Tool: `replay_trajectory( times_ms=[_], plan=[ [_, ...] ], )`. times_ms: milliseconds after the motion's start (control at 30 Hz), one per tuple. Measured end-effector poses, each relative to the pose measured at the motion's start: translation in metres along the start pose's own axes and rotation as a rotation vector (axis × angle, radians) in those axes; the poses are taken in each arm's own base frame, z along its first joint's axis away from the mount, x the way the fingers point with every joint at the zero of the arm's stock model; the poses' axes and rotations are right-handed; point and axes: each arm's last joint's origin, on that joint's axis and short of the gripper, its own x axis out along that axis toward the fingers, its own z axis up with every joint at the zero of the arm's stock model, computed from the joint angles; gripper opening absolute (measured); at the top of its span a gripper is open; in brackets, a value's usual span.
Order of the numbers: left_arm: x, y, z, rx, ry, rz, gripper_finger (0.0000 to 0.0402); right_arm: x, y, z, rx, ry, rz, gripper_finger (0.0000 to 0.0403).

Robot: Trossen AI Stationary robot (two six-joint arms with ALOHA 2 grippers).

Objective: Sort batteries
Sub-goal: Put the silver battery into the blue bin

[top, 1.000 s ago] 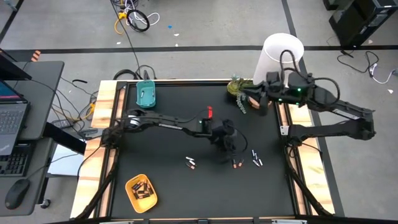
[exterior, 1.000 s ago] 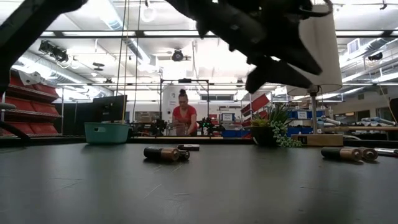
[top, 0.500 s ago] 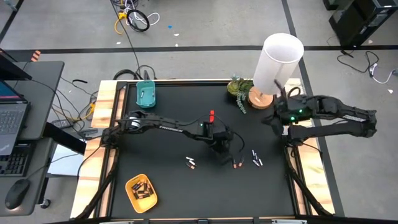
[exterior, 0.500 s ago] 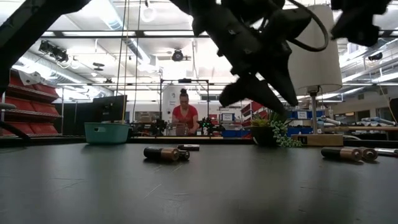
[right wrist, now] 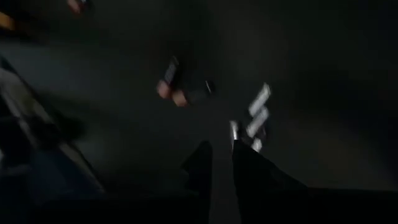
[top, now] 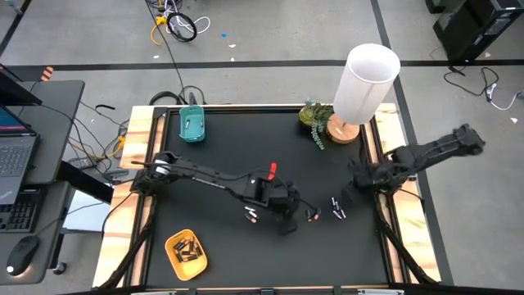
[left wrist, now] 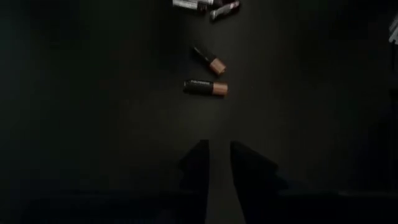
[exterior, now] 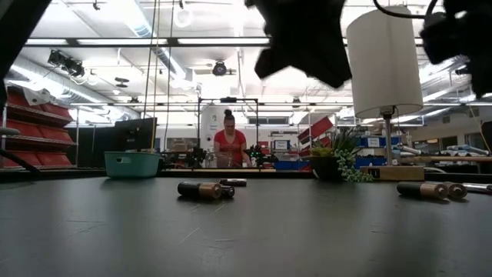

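Note:
Loose batteries lie flat on the black mat. One dark pair with orange ends [top: 250,215] is near the middle, and a second such pair [top: 311,215] [left wrist: 206,88] is to its right. A few silvery ones [top: 337,206] [right wrist: 256,112] are farther right. More batteries fill the yellow oval tray [top: 186,252]. My left gripper [top: 284,221] [left wrist: 219,149] hovers shut above the mat between the two dark pairs, touching nothing. My right gripper [top: 345,197] [right wrist: 221,149] hangs shut just beside the silvery batteries, above the mat.
The teal tray [top: 193,123] sits at the far left corner. A white lamp [top: 364,78] and a small plant [top: 313,119] stand at the far right corner. A person [exterior: 228,142] is in the room beyond the table. Wooden rails edge the mat on both sides.
My left gripper has moved toward the near edge and slightly left, away from the mat's middle. My right arm has swung from beside the lamp toward the near edge and down, and now ends by the silvery batteries. The batteries have not moved.

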Motion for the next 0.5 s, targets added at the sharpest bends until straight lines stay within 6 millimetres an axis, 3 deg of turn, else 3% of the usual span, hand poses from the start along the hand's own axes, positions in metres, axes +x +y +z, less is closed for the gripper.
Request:
replay_trajectory(
  times_ms=[167, 367, 500],
  plan=[
    [-0.025, -0.009, 0.0, 0.049, -0.08, 0.096, 0.0078, 0.015, 0.004, -0.019, 0.015, 0.073, -0.127, 0.0052],
    [-0.048, 0.0, -0.005, 0.075, -0.129, 0.192, 0.0073, 0.03, 0.011, -0.034, 0.028, 0.068, -0.212, 0.0054],
    [-0.061, 0.01, -0.02, 0.054, -0.151, 0.217, 0.0057, 0.043, 0.018, -0.045, 0.038, 0.057, -0.232, 0.0066]
  ],
)
